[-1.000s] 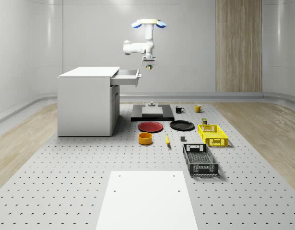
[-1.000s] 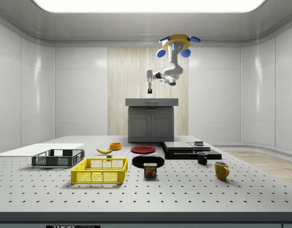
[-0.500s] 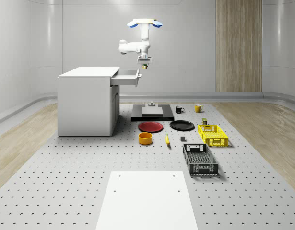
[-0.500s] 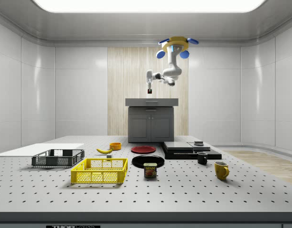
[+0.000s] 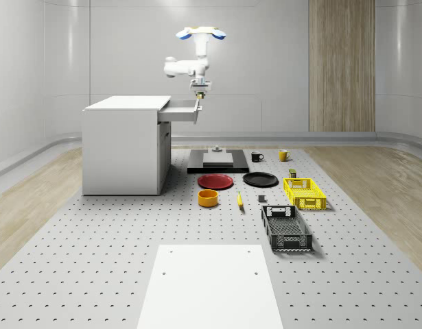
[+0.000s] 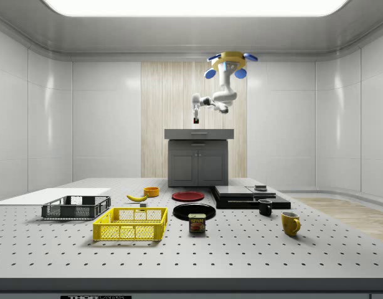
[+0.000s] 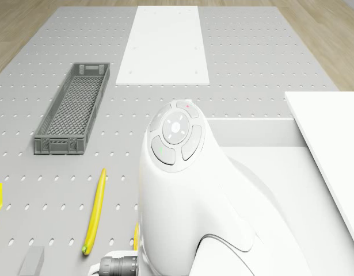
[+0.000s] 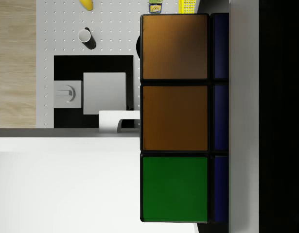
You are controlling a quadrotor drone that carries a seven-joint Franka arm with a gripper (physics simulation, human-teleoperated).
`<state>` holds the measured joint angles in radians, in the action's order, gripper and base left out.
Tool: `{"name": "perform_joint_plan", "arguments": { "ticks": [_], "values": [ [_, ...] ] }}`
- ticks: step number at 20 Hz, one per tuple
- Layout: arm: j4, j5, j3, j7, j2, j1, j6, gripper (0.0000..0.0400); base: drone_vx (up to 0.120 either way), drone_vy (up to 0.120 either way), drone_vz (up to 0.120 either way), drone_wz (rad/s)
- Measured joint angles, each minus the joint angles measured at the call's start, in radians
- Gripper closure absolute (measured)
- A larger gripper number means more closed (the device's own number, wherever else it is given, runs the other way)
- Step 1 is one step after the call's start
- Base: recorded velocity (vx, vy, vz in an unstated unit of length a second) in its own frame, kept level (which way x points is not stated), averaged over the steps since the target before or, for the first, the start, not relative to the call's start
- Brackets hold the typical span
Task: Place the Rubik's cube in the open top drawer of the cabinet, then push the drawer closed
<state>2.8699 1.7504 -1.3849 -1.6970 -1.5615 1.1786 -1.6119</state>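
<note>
The drone point(image 5: 200, 32) hovers above the front end of the cabinet's open top drawer point(image 5: 181, 108). Its arm hangs down, and the gripper point(image 5: 198, 94) is shut on the Rubik's cube point(image 5: 197, 99), just above the drawer's front edge. From the side, the gripper point(image 6: 195, 116) holds the cube point(image 6: 195, 123) a little above the cabinet point(image 6: 198, 159). In the wrist view the cube point(image 8: 174, 116) shows orange and green tiles with a blue side, and the white drawer floor point(image 8: 66, 184) lies beneath it. The drone view shows the arm point(image 7: 182, 190) over the drawer point(image 7: 263, 125).
On the table beyond the drawer front stand a black pad with a white block point(image 5: 217, 161), a red plate point(image 5: 215, 181), a black plate point(image 5: 260, 179), an orange bowl point(image 5: 208, 198), a banana point(image 7: 96, 210), a yellow crate point(image 5: 304, 192) and a grey basket point(image 7: 73, 118).
The drone and arm have shifted toward the whole-scene view's left, from past the drawer's front to over its front edge. The cube has stayed in the gripper.
</note>
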Motion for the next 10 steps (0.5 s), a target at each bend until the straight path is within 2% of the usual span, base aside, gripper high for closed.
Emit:
{"name": "perform_joint_plan", "arguments": {
  "ticks": [10],
  "values": [
    [0.000,-0.002,-0.001,-0.001,-0.004,0.001,-0.004,0.0075,0.000,-0.120,0.000,0.000]
  ]
}}
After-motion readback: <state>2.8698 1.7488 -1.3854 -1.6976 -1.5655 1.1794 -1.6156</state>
